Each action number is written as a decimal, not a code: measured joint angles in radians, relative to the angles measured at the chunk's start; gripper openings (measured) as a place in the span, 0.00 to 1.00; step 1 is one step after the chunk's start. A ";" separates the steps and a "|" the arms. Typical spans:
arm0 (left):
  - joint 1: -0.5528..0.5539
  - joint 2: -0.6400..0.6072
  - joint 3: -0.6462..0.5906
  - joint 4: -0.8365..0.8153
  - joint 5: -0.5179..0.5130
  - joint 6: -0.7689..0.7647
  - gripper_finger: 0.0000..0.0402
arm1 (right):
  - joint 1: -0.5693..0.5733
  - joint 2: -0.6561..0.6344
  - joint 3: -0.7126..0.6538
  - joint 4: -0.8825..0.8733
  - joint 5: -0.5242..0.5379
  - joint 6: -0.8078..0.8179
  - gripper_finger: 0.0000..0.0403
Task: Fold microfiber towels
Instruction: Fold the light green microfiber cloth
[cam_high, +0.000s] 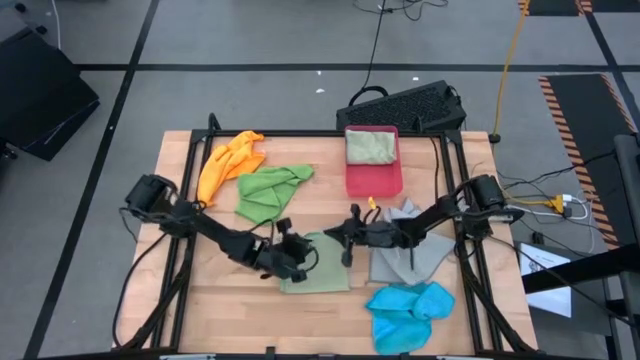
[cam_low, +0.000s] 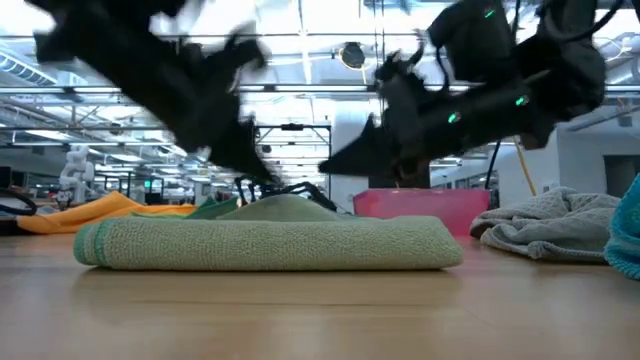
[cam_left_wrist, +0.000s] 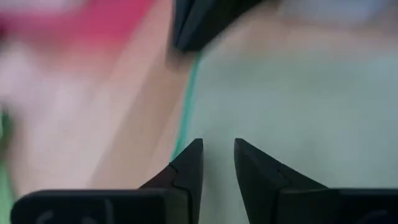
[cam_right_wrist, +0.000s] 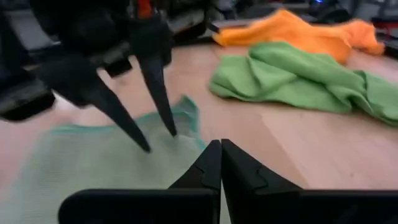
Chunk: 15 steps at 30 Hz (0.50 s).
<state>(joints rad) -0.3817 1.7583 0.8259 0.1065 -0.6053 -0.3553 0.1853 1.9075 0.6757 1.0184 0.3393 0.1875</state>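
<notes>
Six microfiber towels (cam_high: 318, 272), one tray (cam_high: 373, 180)

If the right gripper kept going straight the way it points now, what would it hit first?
Probably the left gripper, whose dark fingers stand just ahead over the sage towel. Past them lies the bright green towel. Depth is hard to judge here.

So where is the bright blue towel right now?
In the high view the bright blue towel lies crumpled at the table's near right corner, just in front of the grey towel, away from both grippers.
</notes>
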 joint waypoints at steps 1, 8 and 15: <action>0.012 0.013 -0.018 -0.020 0.017 -0.027 0.23 | -0.007 0.006 0.002 -0.027 -0.001 0.010 0.00; 0.018 0.053 -0.096 0.021 0.047 -0.162 0.23 | -0.014 0.093 0.003 -0.091 0.003 0.058 0.00; 0.006 0.024 -0.102 0.041 0.070 -0.065 0.23 | -0.008 0.086 -0.008 -0.085 0.001 0.101 0.00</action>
<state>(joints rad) -0.3759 1.7825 0.7237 0.1474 -0.5350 -0.4208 0.1771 1.9930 0.6676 0.9329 0.3399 0.2888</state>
